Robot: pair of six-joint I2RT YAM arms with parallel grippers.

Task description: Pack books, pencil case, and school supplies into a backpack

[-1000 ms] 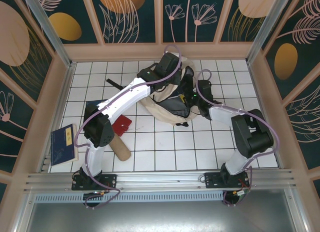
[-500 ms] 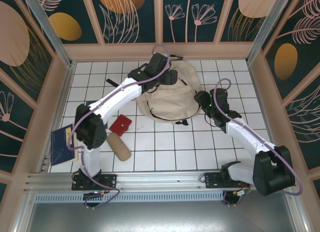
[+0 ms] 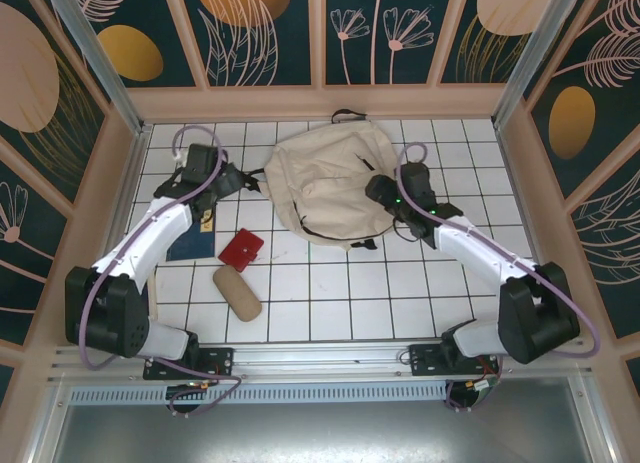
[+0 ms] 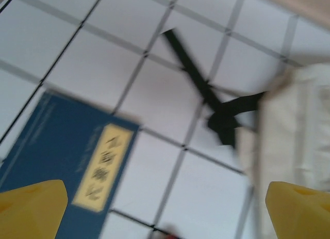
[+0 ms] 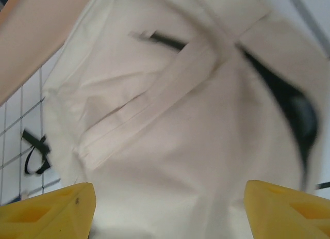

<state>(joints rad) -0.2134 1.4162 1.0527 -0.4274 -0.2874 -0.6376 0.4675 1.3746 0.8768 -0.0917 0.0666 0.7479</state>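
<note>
Left wrist: left fingers [image 4: 32,204] spread (probably) above book [image 4: 54,161].

White tiled floor [image 3: 330,303] ringed by dark, seemingly floral-painted wall panels [image 3: 260,33].

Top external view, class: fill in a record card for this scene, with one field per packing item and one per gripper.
backpack: beige, lying on the white tiles, far middle
book: navy with a yellow label, on the tiles left of the backpack
red square: on the tiles, right of the book
pencil case: tan roll, on the tiles, nearer than the red square
left gripper: open, empty, above the tiles by the book
right gripper: open, above the backpack
packing: these three items lie outside the backpack
</note>
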